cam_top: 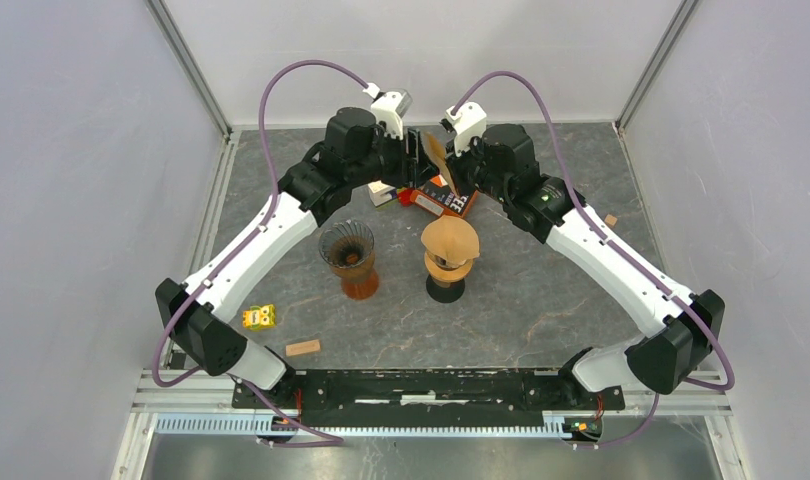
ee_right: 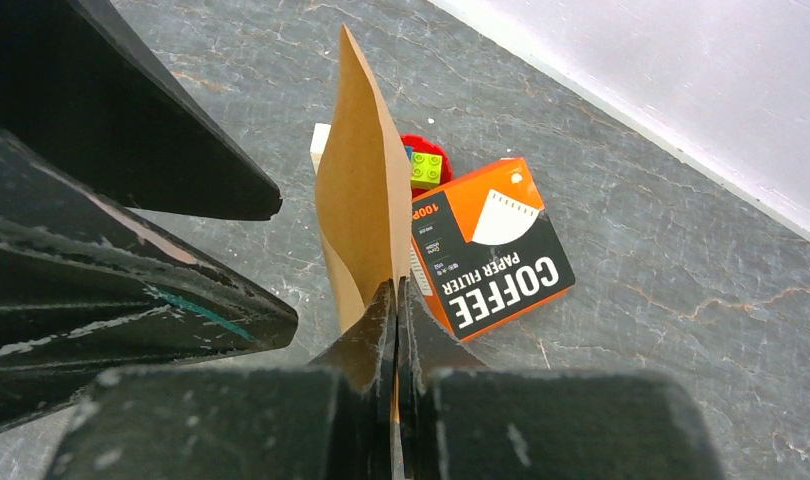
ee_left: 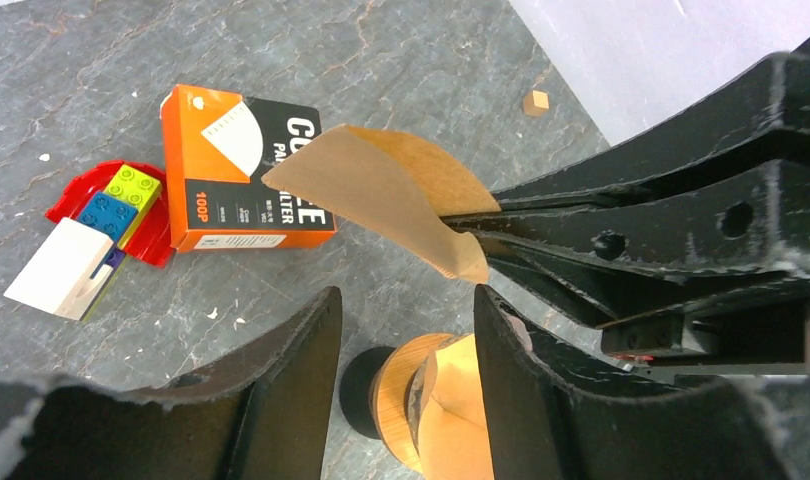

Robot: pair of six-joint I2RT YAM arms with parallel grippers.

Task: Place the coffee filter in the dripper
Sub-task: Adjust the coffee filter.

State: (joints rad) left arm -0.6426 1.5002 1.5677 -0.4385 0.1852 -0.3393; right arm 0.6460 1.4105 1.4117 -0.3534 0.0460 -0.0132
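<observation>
Right gripper [ee_right: 394,292] clamped the brown paper cone filter [ee_right: 366,200] by its tip, aloft at the table's 12 o'clock. The left gripper [ee_left: 403,300] stood beside it with jaws apart; I judged one arm would carry. Empty amber ribbed glass dripper [cam_top: 347,250] sat at 7 o'clock from it. Grey slate-look tabletop [cam_top: 541,300], white walls [cam_top: 41,200].

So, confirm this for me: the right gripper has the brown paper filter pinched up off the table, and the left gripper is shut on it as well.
One part is wrong. The right gripper does pinch the filter up off the table, but the left gripper is open, not shut on it. The left wrist view shows its fingers spread wide apart.
</observation>
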